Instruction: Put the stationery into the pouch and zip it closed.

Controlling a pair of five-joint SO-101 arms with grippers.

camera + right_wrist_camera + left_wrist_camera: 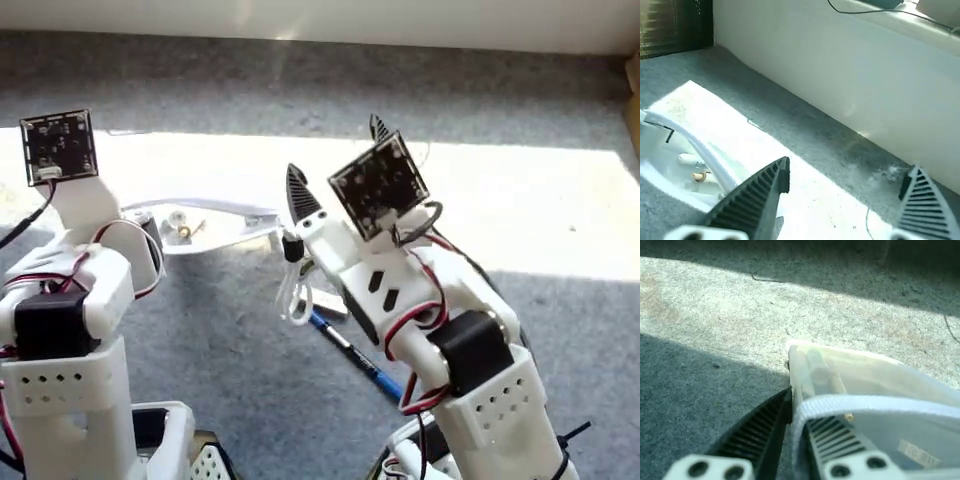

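Pouch (890,390) edge in left tool (798,409), pen (352,352) apart

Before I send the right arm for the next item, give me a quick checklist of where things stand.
1. Left gripper holding the pouch: ok, shut on its white zip band.
2. Right gripper free: ok, open and empty, raised above the carpet.
3. Pouch mouth open: ok; small items show inside it.
4. All stationery in: not ok, a blue pen lies on the carpet by the right arm.
5. Zip closed: not ok.
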